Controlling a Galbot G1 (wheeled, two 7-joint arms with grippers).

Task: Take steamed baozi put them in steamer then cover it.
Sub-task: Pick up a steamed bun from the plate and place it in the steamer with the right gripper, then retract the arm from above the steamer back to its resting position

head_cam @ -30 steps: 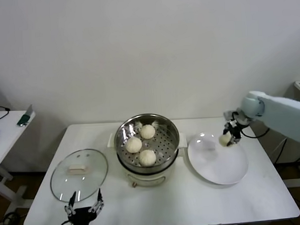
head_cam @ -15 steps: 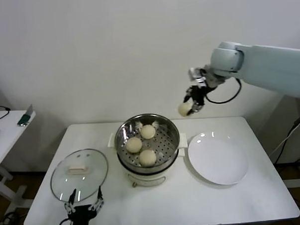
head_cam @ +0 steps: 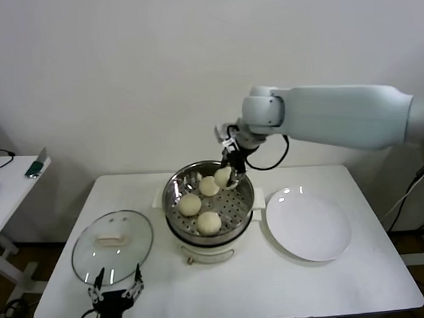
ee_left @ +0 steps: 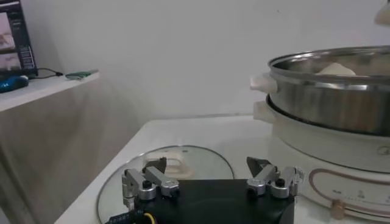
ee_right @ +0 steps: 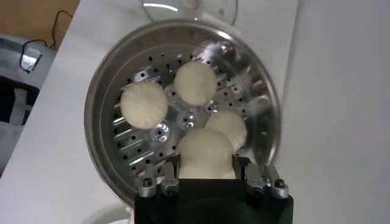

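Right wrist view shows right gripper clamping a baozi.

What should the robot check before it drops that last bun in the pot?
1. Right claw shut on the fourth bun: ok.
2. Bun over the steamer, inside its rim: ok.
3. Free spot on the tray beneath: ok, though the three buns already inside lie close, and one sits right by the held bun.
4. Plate has no buns left: ok.
5. Cover lying flat on the table, ready to be picked up: ok.
6. Left claw open beside the cover, out of the way: ok.
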